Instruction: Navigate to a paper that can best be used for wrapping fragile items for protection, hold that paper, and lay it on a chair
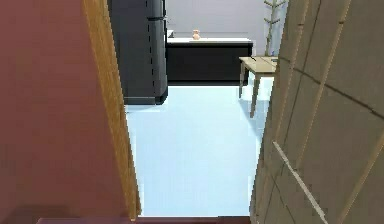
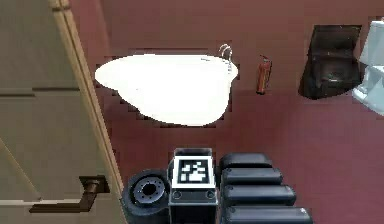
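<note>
At the bottom edge of the arm side view sits the drawn-in arm [image 2: 255, 190], with a white marked square [image 2: 192, 170] on it. Left of the square is the gripper's [image 2: 148, 194] dark round body. I cannot make out its far end, so I cannot tell whether it holds anything. The forward view looks through a doorway into a room with a pale blue floor [image 1: 200, 130]. A black counter with a white top [image 1: 210, 45] stands at the back there, with a small orange-and-white object [image 1: 197, 34] on it.
A wooden door frame [image 1: 108, 100] and red wall bound the doorway's left; a panelled beige door [image 1: 320, 130] stands at its right. Beyond are a dark fridge [image 1: 140, 50] and a wooden table [image 1: 258, 68]. To the side lie a white bathtub [image 2: 170, 85], a dark bin [image 2: 328, 62] and a door handle [image 2: 85, 188].
</note>
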